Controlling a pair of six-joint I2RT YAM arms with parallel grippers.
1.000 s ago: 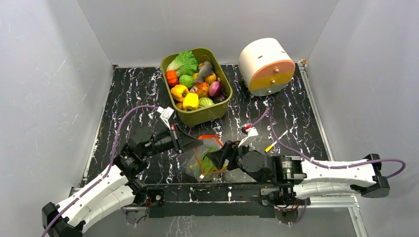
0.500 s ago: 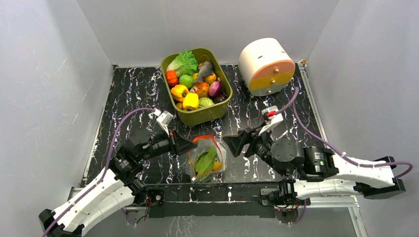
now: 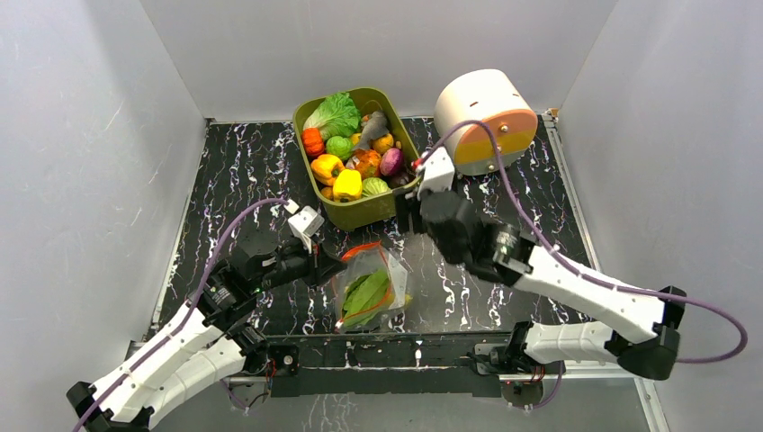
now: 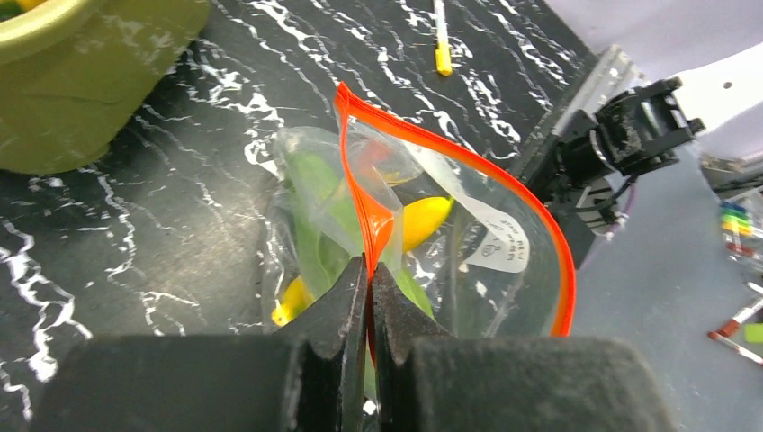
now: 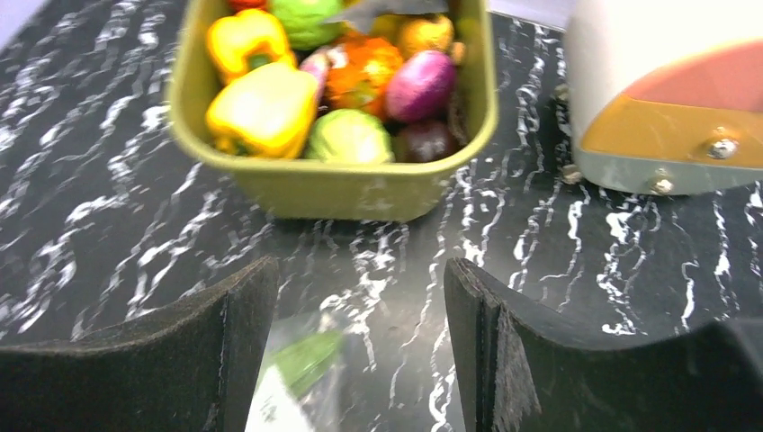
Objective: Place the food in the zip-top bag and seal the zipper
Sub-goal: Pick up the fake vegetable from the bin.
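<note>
Black white-veined tabletop [image 3: 243,171], plain white walls on three sides. Back centre: olive-green tub [image 3: 373,211] piled with food [image 5: 346,135], including yellow peppers [image 5: 261,103], purple onion [image 5: 421,83], green and orange pieces. Just right of tub: white drum [image 3: 481,112] with orange face.

Near front edge, between the two arms: zip-top bag [image 3: 382,270], hanging from left gripper, apart from tub. Inside bag: long green piece [image 3: 364,292] plus a yellow piece [image 4: 423,220]; white label on the clear film. Zipper [image 4: 468,157] gaping, mouth unsealed, strip folded up into a peak at one end.

Left gripper [image 4: 369,279] clamped tight on zipper at the near part of the strip, pads pressed together with red-orange strip between.

Right gripper [image 5: 360,297] spread wide, nothing between the pads, hovering over bare tabletop just in front of tub. Tub's near wall between it and the food. Bit of bag in view low between its fingers.

Small yellow stick [image 4: 443,61] on tabletop beyond bag, clear of it.
</note>
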